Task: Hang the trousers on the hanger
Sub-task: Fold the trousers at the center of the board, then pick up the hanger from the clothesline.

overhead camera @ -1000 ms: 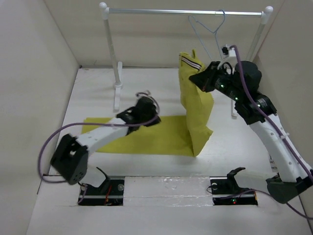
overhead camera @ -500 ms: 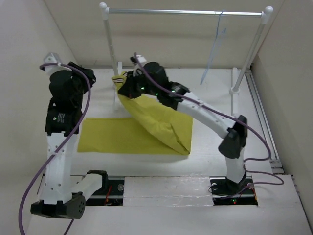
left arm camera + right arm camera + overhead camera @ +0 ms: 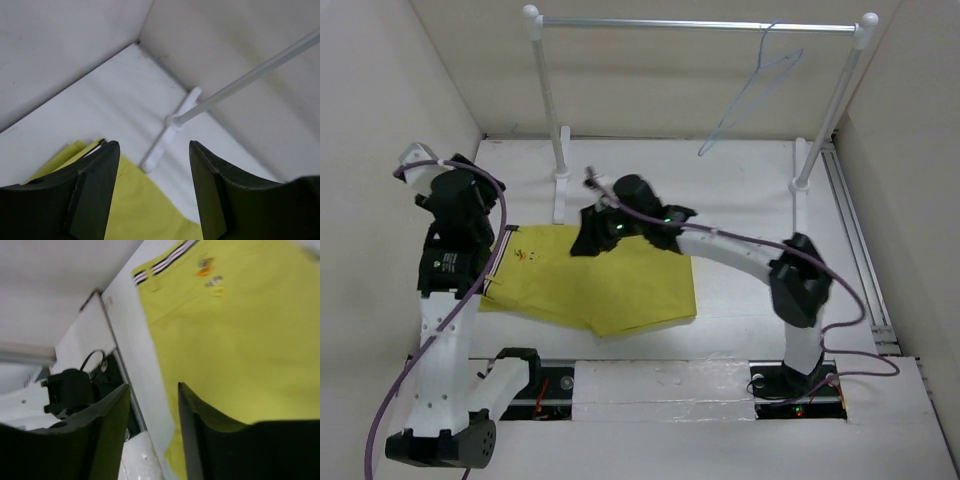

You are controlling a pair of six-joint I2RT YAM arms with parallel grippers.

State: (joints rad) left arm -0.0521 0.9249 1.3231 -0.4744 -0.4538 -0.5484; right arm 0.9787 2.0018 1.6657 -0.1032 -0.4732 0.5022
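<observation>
The left arm stands upright, left gripper (image 3: 152,146) spread and empty. The right arm stretches low to the left, right gripper (image 3: 153,387) spread above the flat trousers (image 3: 620,285).

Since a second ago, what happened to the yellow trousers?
The right pincer carried the trousers from beside the hanger over to the left, lowered them and let go. They now lie flat on the table, and it hovers open above them. The left arm rose off the cloth, its left pincer open. The hanger swung to a new angle. The rail stayed put.
</observation>
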